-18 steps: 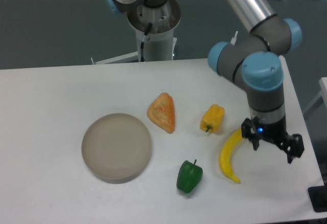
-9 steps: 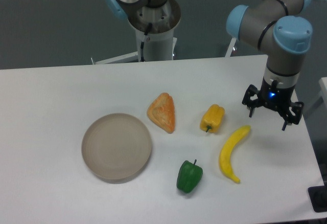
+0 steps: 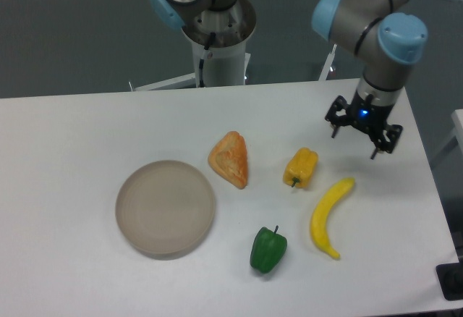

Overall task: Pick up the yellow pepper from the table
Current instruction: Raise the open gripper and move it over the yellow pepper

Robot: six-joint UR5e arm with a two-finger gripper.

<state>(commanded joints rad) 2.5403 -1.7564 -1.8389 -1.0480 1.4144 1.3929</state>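
Approach step: gripper [image 3: 356, 134], fingers apart and empty, hangs toward the desk's [image 3: 72, 129] right edge, must go over yellow pepper [image 3: 301, 166], descend, then close.

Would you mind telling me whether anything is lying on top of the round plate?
Nothing lies on the round plate; its whole upper face shows bare. The orange bread-like piece sits beside it on the table, apart from the rim. What is beneath the plate is covered.
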